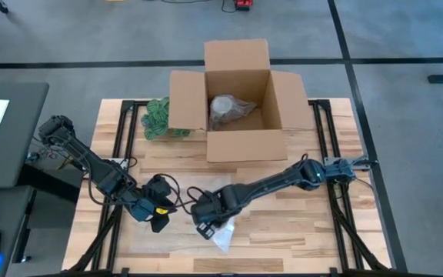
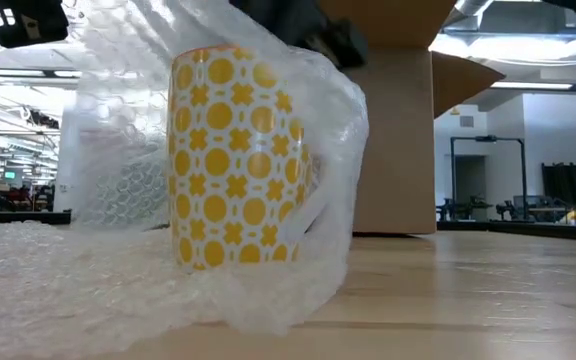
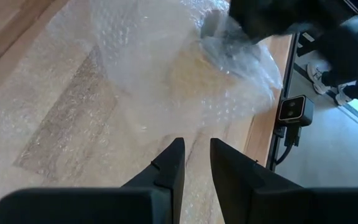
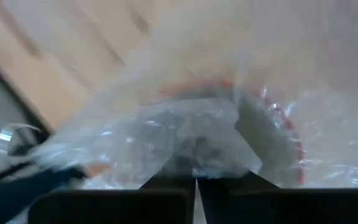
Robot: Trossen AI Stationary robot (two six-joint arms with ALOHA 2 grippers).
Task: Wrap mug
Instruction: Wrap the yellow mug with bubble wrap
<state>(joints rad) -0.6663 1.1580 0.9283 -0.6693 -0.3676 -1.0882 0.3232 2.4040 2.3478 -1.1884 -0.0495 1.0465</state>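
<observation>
A white mug with a yellow dot pattern (image 2: 233, 160) stands upright on the wooden table, and clear bubble wrap (image 2: 118, 120) is draped over it. The wrap's lower part spreads on the table around the mug's base. My right gripper (image 1: 206, 221) is above the mug, shut on the wrap. In the high view the gripper and wrap hide the mug. My left gripper (image 1: 158, 217) is just to the left of the mug, low over the spread wrap (image 3: 104, 81). Its fingers (image 3: 196, 158) stand a little apart with nothing between them. My right gripper pinches a bunched part of the bubble wrap (image 4: 194, 146) between its two fingers, over the mug's top. It comes from above, slanting down from the table's right. The wrap is drawn up over the mug and falls down its sides onto the table (image 2: 268, 300).
An open cardboard box (image 1: 241, 108) with a wrapped bundle (image 1: 229, 111) inside stands at the far middle of the table. Something green (image 1: 158, 119) lies to the left of the box. A low camera (image 3: 291, 109) sits at the near edge.
</observation>
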